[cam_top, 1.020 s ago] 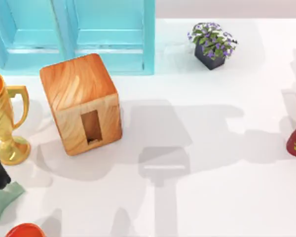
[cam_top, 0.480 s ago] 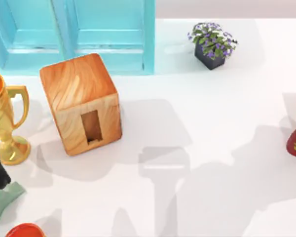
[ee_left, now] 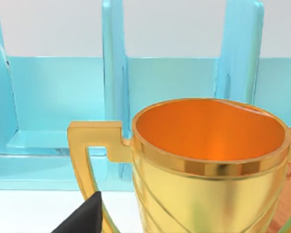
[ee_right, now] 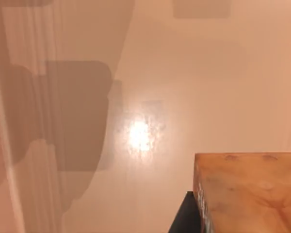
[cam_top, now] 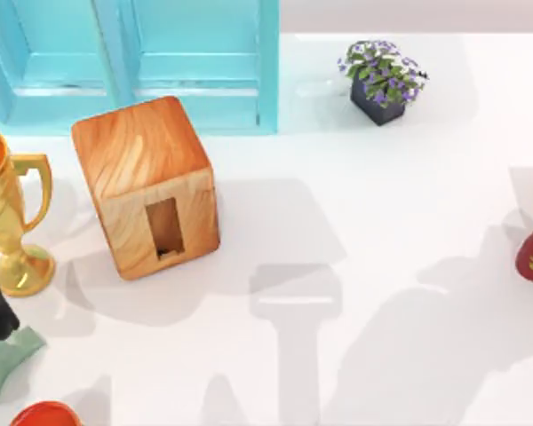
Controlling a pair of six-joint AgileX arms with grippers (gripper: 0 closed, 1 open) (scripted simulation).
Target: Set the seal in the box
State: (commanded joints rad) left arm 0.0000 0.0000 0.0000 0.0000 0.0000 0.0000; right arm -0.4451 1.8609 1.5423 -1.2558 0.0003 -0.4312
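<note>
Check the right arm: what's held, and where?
The seal, seemingly in the right gripper: one dark finger lies against its side face; the opposite side is out of frame.

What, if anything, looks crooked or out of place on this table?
The box stands turned askew: its edges do not run parallel with the front of the turquoise cabinet behind it. Nothing looks spilled or damaged.
</note>
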